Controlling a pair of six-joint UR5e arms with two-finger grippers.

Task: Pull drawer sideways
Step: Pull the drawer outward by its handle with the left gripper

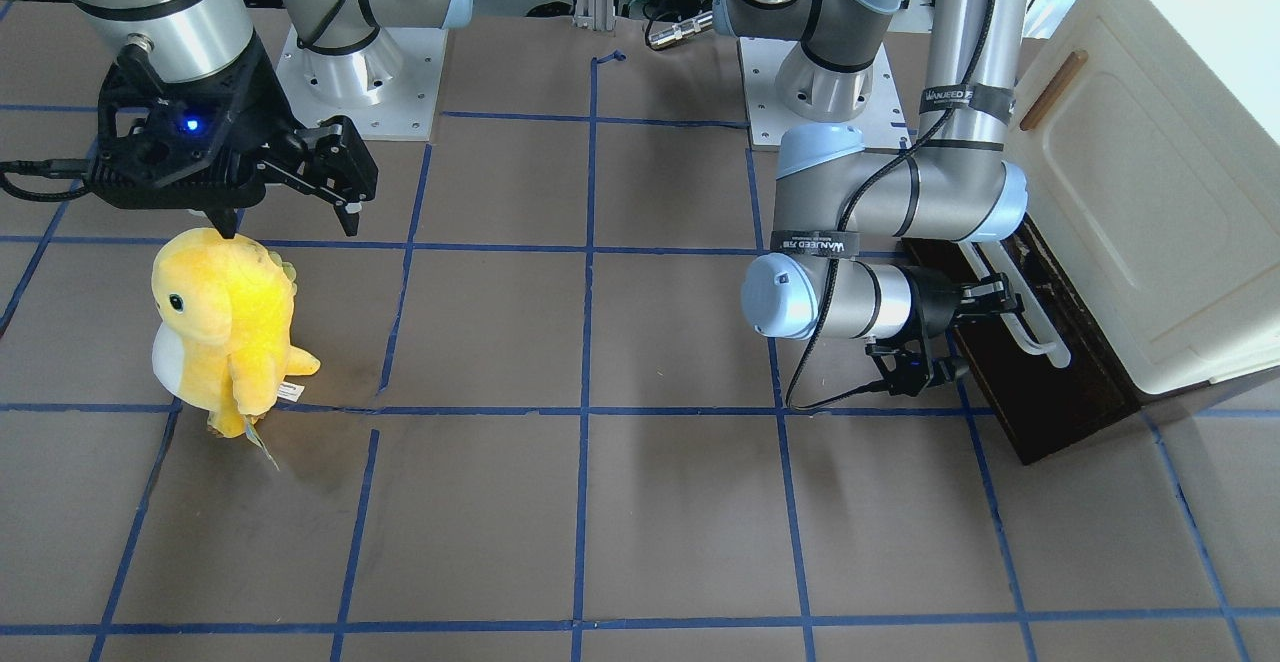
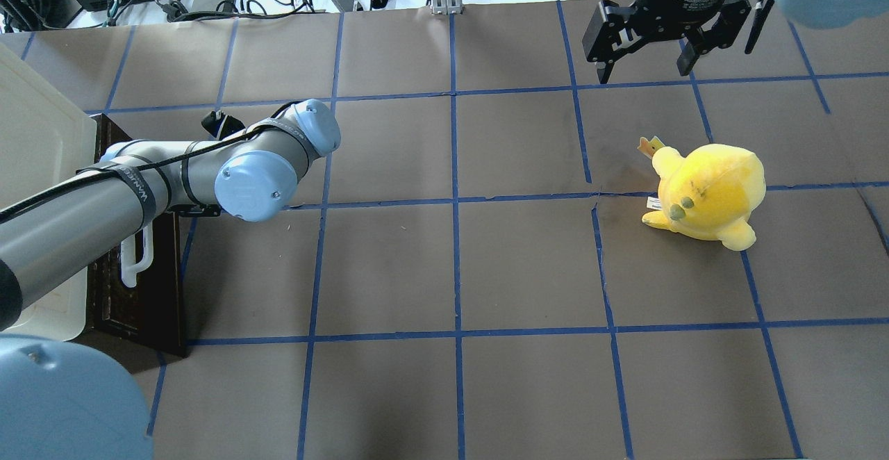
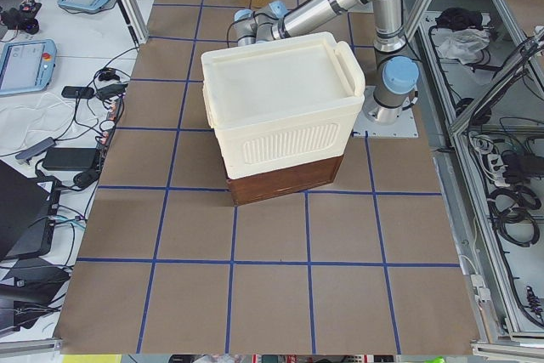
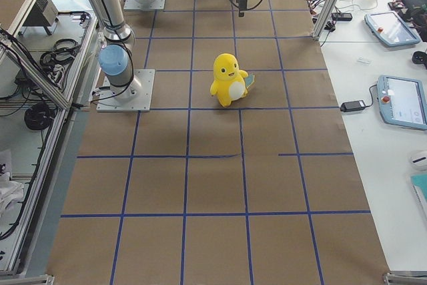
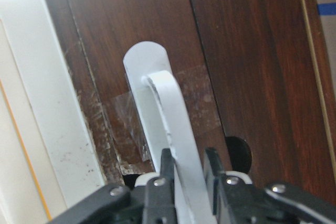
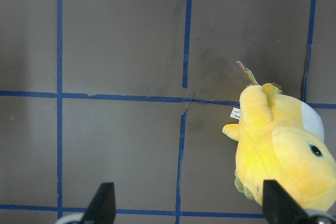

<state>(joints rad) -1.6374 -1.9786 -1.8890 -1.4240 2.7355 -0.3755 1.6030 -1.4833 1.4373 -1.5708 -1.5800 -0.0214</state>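
The drawer [image 1: 1040, 397] has a dark brown wooden front and sits at the bottom of the cream cabinet [image 1: 1150, 192]. Its long white bar handle [image 1: 1032, 327] runs along the front. My left gripper [image 1: 985, 317] is shut on that handle. In the left wrist view both fingers clamp the white bar [image 5: 170, 108] against the brown front [image 5: 236, 51]. The drawer's pale inside does not show. In the overhead view the left arm hides most of the handle [image 2: 135, 258]. My right gripper [image 1: 290, 222] is open and empty, far from the drawer.
A yellow plush toy [image 1: 220, 322] stands on the brown table just below my right gripper, and it also shows in the overhead view [image 2: 705, 192]. Blue tape lines grid the tabletop. The cabinet has a small brown handle [image 1: 1052, 90] on its cream panel.
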